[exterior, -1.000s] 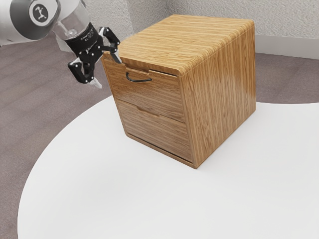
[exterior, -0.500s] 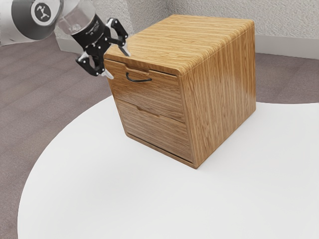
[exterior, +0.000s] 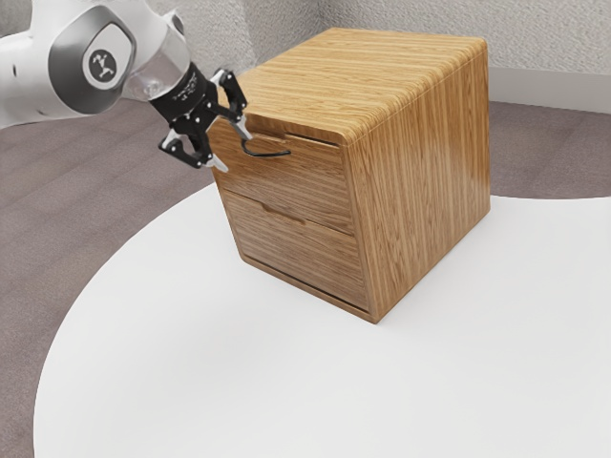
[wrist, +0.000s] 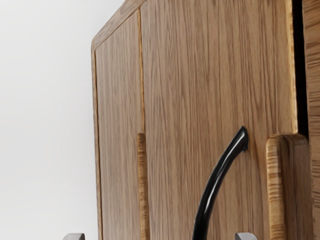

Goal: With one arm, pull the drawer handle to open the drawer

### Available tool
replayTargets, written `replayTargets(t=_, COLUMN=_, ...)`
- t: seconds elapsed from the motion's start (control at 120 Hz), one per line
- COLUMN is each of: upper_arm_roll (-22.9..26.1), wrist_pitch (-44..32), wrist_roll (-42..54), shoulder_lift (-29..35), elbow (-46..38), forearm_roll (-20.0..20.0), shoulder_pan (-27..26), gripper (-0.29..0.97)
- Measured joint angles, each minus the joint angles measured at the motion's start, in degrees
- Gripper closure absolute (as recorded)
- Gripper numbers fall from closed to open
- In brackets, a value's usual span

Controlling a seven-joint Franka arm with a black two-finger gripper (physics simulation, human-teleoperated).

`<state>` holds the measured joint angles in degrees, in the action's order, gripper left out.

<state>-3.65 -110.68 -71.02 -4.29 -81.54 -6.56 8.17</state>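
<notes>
Gripper (exterior: 232,146) spread wide open, one end of black handle (exterior: 269,151) between its tips, not squeezed yet. Handle sits on top drawer (exterior: 291,181) of wooden cabinet (exterior: 420,143). Drawer looks shut; grab and pull left to do. Cabinet stands on round white surface (exterior: 286,382). Purple-grey floor (exterior: 57,191) around, pale wall (exterior: 554,29) behind.

The desk (exterior: 286,382) is white and round. Around it is a floor (exterior: 57,210) of dull purple-grey carpet. Behind, a pale wall (exterior: 554,38) stands with a light strip (exterior: 563,91) along its foot.
</notes>
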Motion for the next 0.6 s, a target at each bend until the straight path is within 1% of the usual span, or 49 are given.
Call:
replayTargets(t=0.333, upper_arm_roll=0.0, wrist_pitch=-2.6, wrist_roll=1.3, shoulder_lift=0.0, elbow=-1.5, forearm_roll=-0.9, shoulder_pan=-0.4, gripper=0.44)
replayTargets(t=0.6, upper_arm_roll=0.0, wrist_pitch=-3.2, wrist_roll=2.0, shoulder_lift=-0.4, elbow=-1.9, forearm_roll=-1.1, shoulder_pan=-0.3, gripper=0.49)
